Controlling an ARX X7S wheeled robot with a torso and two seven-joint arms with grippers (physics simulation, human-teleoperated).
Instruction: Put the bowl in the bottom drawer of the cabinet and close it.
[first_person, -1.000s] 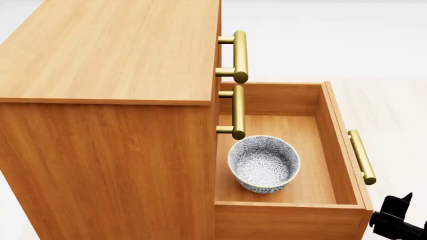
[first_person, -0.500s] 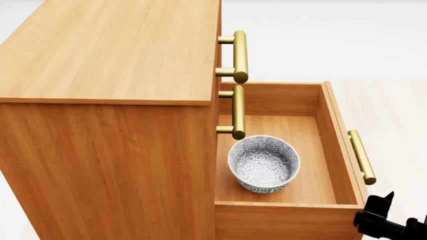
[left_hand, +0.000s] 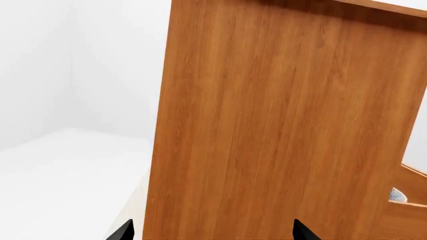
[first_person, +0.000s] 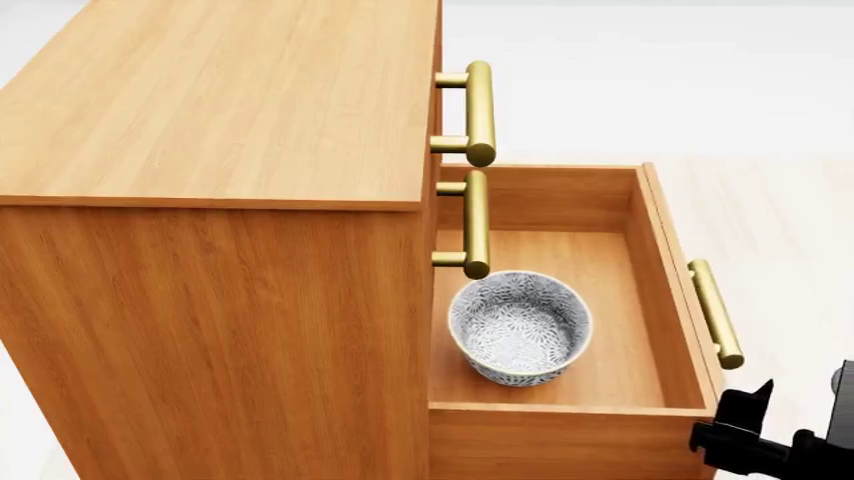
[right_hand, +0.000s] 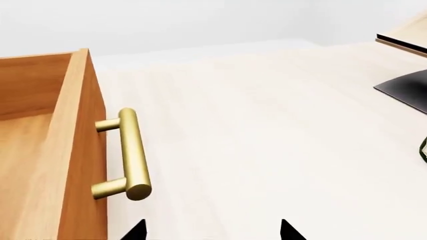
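- A plain whitish background runs behind everything in the head view, where the cabinet (first_person: 214, 200) stands tall in orange-brown wood grain – flat top, plain side panel.
- Two upper drawers sit shut, each with a brass cylindrical bar handle (first_person: 478, 110).
- The bottom drawer (first_person: 674, 300) is pulled out: a shallow wooden box with its own brass handle (first_person: 715, 313) on the front.
- Inside it rests the bowl (first_person: 521, 328) – round, footed, white with fine grey-blue speckling – upright on the drawer floor, near the cabinet side.
- The right gripper (first_person: 747, 435), black, hangs just outside the drawer's front corner, apart from the handle.
- Left wrist view: the left gripper's (left_hand: 212, 234) two black tips stand spread before the cabinet's side panel, holding nothing.
- Right wrist view: the right gripper's tips are parted and empty over bare tabletop, the drawer handle near them.
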